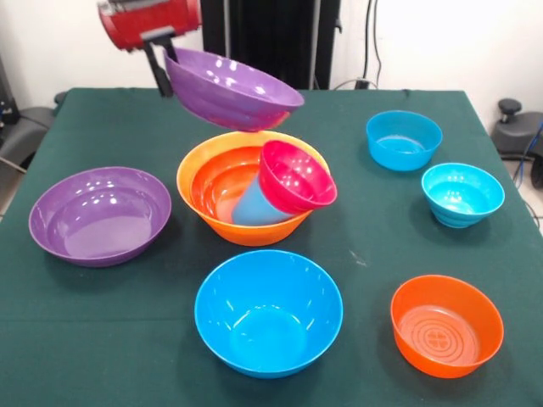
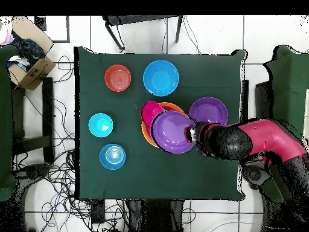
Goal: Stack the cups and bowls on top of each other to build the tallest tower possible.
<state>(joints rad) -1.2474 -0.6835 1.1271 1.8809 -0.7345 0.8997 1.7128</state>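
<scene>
My gripper (image 1: 167, 61) is shut on the rim of a purple bowl (image 1: 233, 89) and holds it tilted in the air just above the tower. The tower's base is the big orange bowl (image 1: 204, 166) at mid-table. A red-orange bowl (image 1: 219, 182) is nested in it. The light blue cup (image 1: 252, 206) lies tilted inside, and a magenta bowl (image 1: 295, 176) leans on top of it. In the overhead view the held purple bowl (image 2: 173, 131) covers most of the orange bowl (image 2: 143, 135), and my gripper (image 2: 193, 133) is at its rim.
Loose on the green table (image 1: 373, 254) are a second purple bowl (image 1: 100, 214), a big blue bowl (image 1: 268, 312), a small orange bowl (image 1: 446, 324), a cyan bowl (image 1: 462, 193) and a blue bowl (image 1: 404, 139). A cardboard box (image 2: 27, 63) sits off the table.
</scene>
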